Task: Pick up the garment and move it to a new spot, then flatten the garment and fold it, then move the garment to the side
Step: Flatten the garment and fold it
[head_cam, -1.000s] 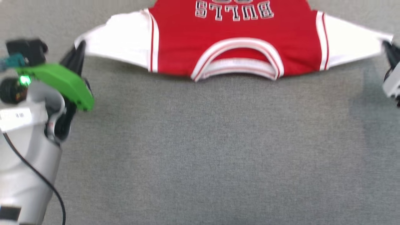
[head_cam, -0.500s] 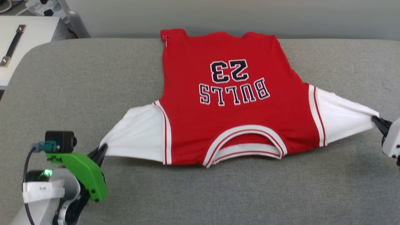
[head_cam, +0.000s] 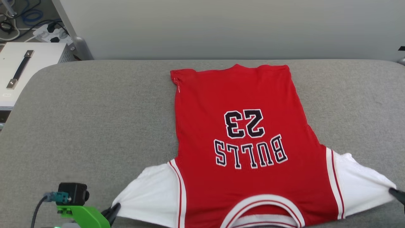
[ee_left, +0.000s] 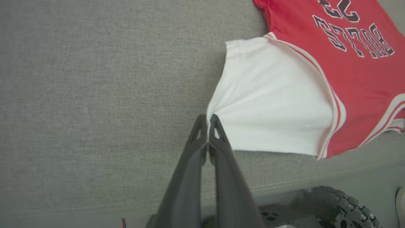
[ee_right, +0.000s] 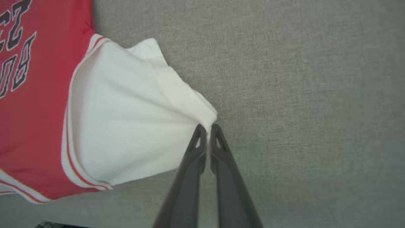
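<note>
Holding one garment, left gripper and right gripper pinch two sleeves.

The head camera is looking forward and down over the jersey T-shirt, mid-frame. Close in, the wrist cameras are looking along the left pincer and the right pincer at opposite sleeves; all three are sharing the lettering.

"BULLS" and "23" in black, white-outlined letters, upside down on the red garment
</note>
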You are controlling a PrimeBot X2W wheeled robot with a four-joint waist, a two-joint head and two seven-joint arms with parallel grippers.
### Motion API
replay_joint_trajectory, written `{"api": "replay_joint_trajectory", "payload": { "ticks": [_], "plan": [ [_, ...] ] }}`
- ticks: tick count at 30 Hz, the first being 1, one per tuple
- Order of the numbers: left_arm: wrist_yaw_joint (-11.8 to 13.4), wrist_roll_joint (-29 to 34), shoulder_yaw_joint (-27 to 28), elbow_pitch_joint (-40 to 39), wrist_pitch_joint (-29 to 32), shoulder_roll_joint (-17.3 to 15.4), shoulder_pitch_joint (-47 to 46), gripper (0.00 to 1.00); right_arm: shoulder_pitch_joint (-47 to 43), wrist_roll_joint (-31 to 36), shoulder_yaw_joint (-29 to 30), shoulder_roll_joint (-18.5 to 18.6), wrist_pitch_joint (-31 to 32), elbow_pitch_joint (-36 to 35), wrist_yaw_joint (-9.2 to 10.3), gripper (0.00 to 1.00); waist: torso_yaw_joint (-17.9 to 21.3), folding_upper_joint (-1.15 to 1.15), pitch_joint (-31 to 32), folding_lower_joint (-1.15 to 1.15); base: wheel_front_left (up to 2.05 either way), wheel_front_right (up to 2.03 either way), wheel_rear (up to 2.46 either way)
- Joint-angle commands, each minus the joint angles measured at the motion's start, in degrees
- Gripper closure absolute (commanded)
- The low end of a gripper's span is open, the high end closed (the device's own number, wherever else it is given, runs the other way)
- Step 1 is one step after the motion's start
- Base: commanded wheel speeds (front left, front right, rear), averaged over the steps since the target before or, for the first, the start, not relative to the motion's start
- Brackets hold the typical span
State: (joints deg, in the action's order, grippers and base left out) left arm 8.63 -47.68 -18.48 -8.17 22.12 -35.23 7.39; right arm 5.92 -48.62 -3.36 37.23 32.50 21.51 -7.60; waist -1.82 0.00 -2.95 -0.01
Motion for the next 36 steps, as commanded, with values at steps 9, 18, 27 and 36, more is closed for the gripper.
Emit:
{"api": "replay_joint_trajectory", "payload": {
  "ticks": [9, 18, 27, 36],
  "plan": [
    [1.52, -1.16, -0.77, -2.97, 2.26, -0.14, 0.94, 1.00, -6.05, 7.27, 10.86, -5.42, 8.99, -11.17, 0.11, 1.00, 0.28, 0.00, -1.65, 0.01, 0.00, 0.00, 0.00],
    [2.57, -0.02, -3.51, -9.08, 7.04, -0.58, -2.02, 1.00, -3.95, 12.15, 15.87, -8.52, 16.82, -21.35, 0.11, 0.00, -1.56, 0.00, -7.90, 0.01, 0.00, 0.00, 0.00],
    [4.83, 3.28, -6.40, -16.95, 12.52, -2.16, -4.85, 1.00, 11.07, 13.36, 15.82, -9.13, 26.07, -28.08, 0.11, 0.00, -6.18, 0.00, -17.68, 0.01, 0.00, 0.00, 0.00],
    [5.12, 6.89, -9.14, -19.44, 13.54, -0.93, -8.74, 1.00, 31.23, 18.75, 13.69, -8.00, 34.23, -21.84, 0.11, 0.00, -12.82, 0.00, -26.37, 0.01, 0.00, 0.00, 0.00]
  ]
}}
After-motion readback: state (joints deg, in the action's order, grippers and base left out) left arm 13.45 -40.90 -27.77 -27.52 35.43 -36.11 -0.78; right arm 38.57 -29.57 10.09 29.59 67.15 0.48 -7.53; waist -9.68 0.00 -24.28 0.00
